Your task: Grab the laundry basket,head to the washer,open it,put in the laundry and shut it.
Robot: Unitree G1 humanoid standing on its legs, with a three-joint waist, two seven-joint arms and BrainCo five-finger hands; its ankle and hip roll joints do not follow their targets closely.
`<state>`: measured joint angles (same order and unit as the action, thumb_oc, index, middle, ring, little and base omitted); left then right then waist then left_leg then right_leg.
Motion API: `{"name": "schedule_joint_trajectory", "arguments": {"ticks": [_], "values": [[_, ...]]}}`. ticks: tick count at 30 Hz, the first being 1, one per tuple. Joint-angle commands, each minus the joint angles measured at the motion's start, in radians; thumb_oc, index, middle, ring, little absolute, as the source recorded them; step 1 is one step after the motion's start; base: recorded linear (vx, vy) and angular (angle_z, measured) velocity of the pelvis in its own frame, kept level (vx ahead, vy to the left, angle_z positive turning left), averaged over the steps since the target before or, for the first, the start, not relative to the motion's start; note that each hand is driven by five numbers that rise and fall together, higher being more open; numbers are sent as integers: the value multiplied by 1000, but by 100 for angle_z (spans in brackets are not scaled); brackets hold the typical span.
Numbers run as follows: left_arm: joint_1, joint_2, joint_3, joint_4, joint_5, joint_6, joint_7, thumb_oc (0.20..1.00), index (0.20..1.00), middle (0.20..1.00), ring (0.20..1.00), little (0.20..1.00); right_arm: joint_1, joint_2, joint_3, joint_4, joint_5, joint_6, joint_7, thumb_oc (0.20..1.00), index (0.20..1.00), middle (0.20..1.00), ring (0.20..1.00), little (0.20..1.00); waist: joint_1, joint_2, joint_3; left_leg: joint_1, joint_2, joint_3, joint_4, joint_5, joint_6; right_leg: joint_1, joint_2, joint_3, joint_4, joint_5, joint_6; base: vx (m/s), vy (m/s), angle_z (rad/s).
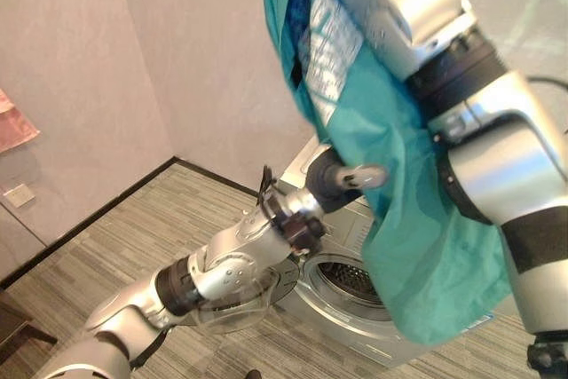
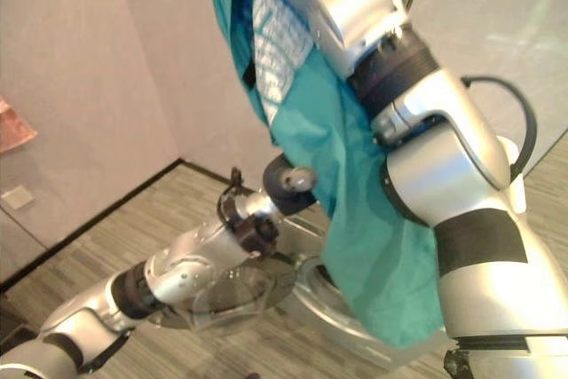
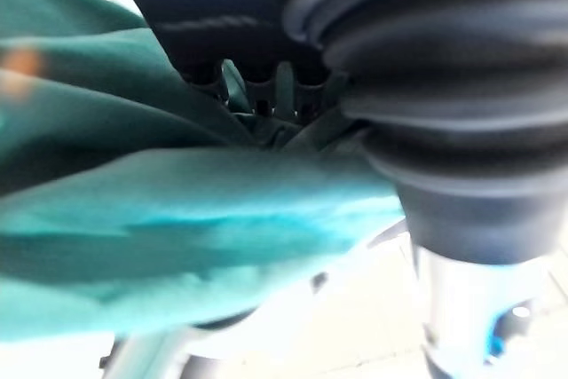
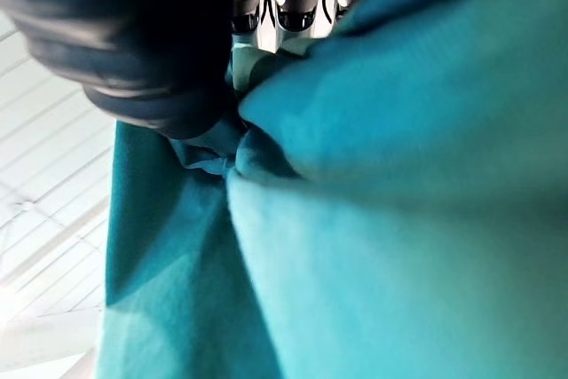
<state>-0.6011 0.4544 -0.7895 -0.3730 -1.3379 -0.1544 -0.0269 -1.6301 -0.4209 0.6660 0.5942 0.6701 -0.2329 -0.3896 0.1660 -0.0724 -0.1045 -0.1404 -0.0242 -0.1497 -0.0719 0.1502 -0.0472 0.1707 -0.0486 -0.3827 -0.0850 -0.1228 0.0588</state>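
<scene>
No legible text or numbers; the garment (image 1: 417,219) print is unreadable.

Grey wood-grain floor (image 1: 133,237) running to the far walls, bearing a silver washer (image 1: 355,326) at right, its round door (image 1: 235,303) swung open leftward.

A teal garment (image 1: 417,246) of soft, matt woven cloth hangs in loose folds, with a pale printed patch (image 1: 330,51) on it; the washer (image 1: 355,303) below shows smooth silver-grey casing with a dull sheen, its open door (image 1: 232,308) of clear glossy plastic or glass; the floor (image 1: 115,246) has a striped, matt, wood-like grain; the walls (image 1: 80,86) are plain and matt.
</scene>
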Motion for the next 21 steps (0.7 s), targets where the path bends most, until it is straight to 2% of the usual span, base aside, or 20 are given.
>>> {"name": "schedule_joint_trajectory", "arguments": {"ticks": [1, 6, 7, 8, 13, 16, 17, 21], "values": [[29, 8, 111, -37, -30, -108, -25, 1000, 1000, 1000, 1000, 1000, -14, -86, -46, -91, -60, -84, -13, 200, 200, 200, 200, 200, -4, -10, -28, -27, 64, 25, -15, 5, -52, 1, -19, 50, -2, 73, 17, -5, -6, -8], [118, 37, 141, -55, -9, -89, -18, 1000, 1000, 1000, 1000, 1000, 121, -172, -133, -305, -136, -106, -33, 200, 200, 200, 200, 200, -13, -5, -8, -26, 68, 34, -15, 5, -48, -12, -19, 63, -2, 78, 16, -11, -5, -8], [153, 48, 160, -62, 0, -79, -21, 1000, 1000, 1000, 1000, 1000, 174, -211, -161, -400, -137, -122, -21, 200, 200, 200, 200, 200, -19, -2, 1, -27, 70, 39, -15, 6, -47, -17, -19, 68, -2, 81, 17, -20, -7, -5], [155, 49, 159, -64, 0, -78, -21, 1000, 1000, 1000, 1000, 1000, 181, -212, -164, -406, -138, -120, -21, 200, 200, 200, 200, 200, -18, -3, -1, -27, 71, 40, -15, 6, -47, -17, -19, 69, -2, 81, 17, -18, -2, -5], [202, 58, 175, -55, 11, -56, -10, 1000, 1000, 1000, 1000, 1000, 329, -229, -232, -600, -79, -144, 28, 200, 200, 200, 200, 200, -37, 7, 9, -25, 78, 56, -15, 3, -44, -27, -20, 92, -2, 85, 17, -3, -3, -12], [219, 68, 190, -64, 17, -48, -4, 1000, 1000, 1000, 1000, 1000, 420, -254, -260, -687, -34, -145, 68, 200, 200, 200, 200, 200, -50, 10, 11, -23, 80, 65, -15, 1, -43, -32, -21, 99, -2, 89, 19, 1, 2, -7], [225, 69, 199, -71, 20, -42, -6, 1000, 1000, 1000, 1000, 1000, 462, -287, -265, -731, -10, -142, 101, 200, 200, 200, 200, 200, -60, 13, 13, -21, 81, 71, -15, 0, -42, -34, -22, 106, -2, 90, 19, 0, 0, 0], [223, 59, 210, -77, 24, -43, -6, 1000, 1000, 1000, 1000, 1000, 542, -316, -290, -776, -3, -132, 139, 200, 200, 200, 200, 200, -67, 15, 12, -19, 83, 79, -15, -3, -41, -38, -23, 115, -2, 93, 22, -4, 3, -15]]}}
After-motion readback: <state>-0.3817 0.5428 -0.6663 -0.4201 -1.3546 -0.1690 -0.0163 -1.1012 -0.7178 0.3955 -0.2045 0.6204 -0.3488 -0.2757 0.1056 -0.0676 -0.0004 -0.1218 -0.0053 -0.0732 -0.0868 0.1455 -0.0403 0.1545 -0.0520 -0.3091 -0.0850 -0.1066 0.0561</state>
